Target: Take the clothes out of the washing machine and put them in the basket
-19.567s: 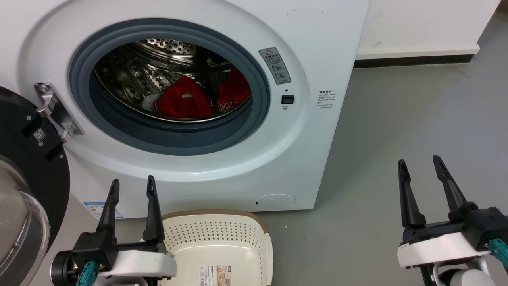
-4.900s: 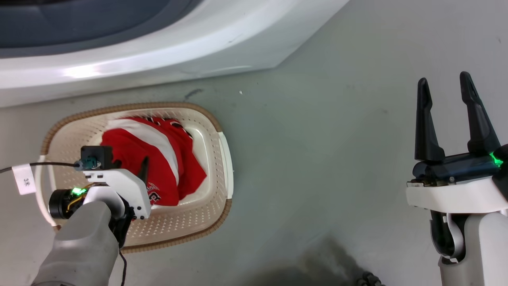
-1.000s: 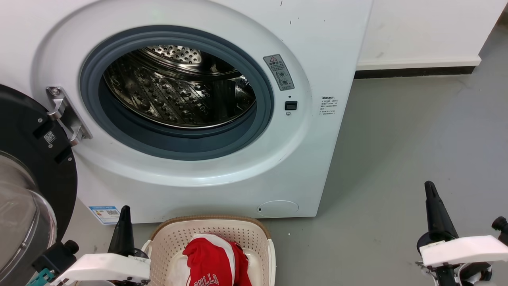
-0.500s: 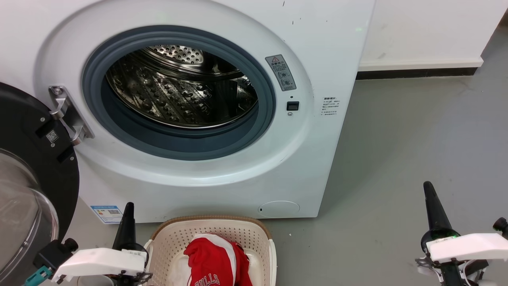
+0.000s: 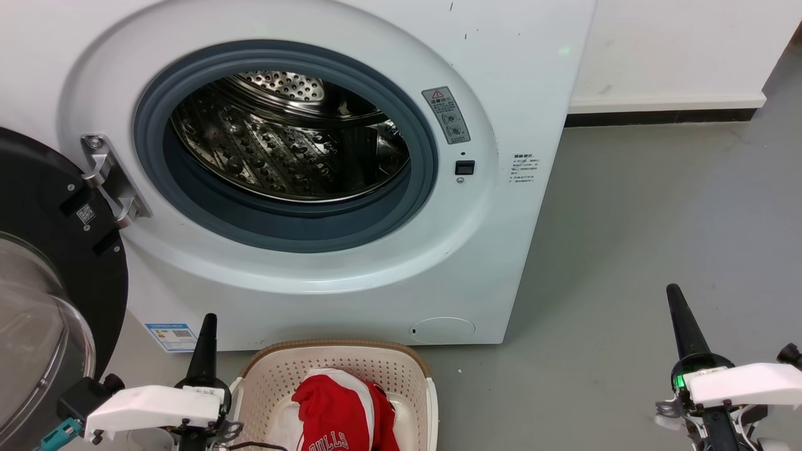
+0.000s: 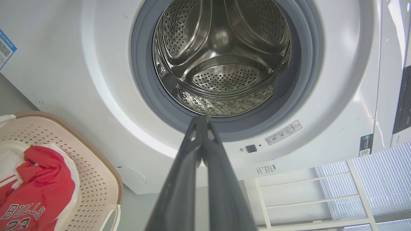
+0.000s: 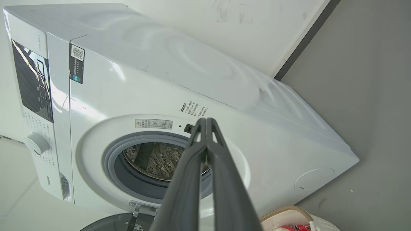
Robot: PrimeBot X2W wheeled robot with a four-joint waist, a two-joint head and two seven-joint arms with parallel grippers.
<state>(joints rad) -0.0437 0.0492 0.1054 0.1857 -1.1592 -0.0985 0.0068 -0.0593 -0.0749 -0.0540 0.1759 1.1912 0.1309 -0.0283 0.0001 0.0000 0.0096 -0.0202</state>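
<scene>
drum (image 5: 282,144) of washing machine (image 5: 501,250) was bare where red lay earlier | red bulls garments (image 5: 341,413) sat heaped in cream basket (image 5: 376,366) | left gripper (image 6: 201,119) and right gripper (image 7: 207,121) both pinched closed on nothing | task looked done

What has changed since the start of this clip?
The clothes have gone from the drum into the basket. The left gripper, over the basket five seconds ago, has let them go. It and the right gripper, open at first, are now shut. The washing machine, its open door and the basket stayed put.
</scene>
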